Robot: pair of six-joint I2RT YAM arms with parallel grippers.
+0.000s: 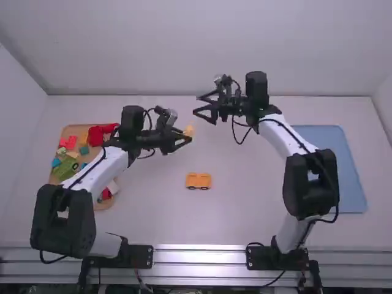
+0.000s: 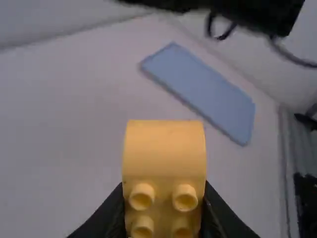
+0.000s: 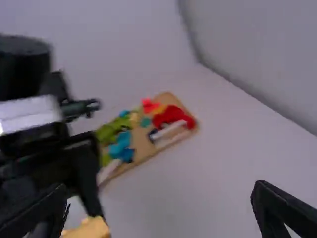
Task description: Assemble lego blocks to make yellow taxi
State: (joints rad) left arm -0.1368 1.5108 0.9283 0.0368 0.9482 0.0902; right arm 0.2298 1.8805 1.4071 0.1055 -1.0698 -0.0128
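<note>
White bench [image 1: 245,184] across most of the frame; flat blue board [image 1: 349,177] at the right, tan tray [image 1: 103,206] of mixed coloured blocks at the left, partly behind the left arm. Job in hand, by my reading: adding an upper part to the taxi. Its lower section, an orange-yellow plastic car base [image 1: 198,180] with dark wheels, stands on the bench near the middle of the frame. A seam seems to run across it; cannot tell whether it is one piece or two joined. Right claw [image 1: 197,105], above centre, fingers spread wide with nothing between them, pointing across toward the other arm. Left claw [image 1: 185,136], closer to centre, drawn in on a yellow plastic block [image 2: 164,148] with a smooth curved part and round studs. Block sits directly between the left claw's fingertips, touching both sides, curved part projecting beyond them; held off the bench, farther up the frame than the car base and well apart from it. Right claw is near the block but not touching. Next move, I judge: either pass the block across to the right claw for a better grip, or turn it and bring it down over the car base; cannot settle which. Either way it needs its underside squared to the base's studs before pressing. Smallest worry: the curved face could slip or twist in the fingers under that push.
</note>
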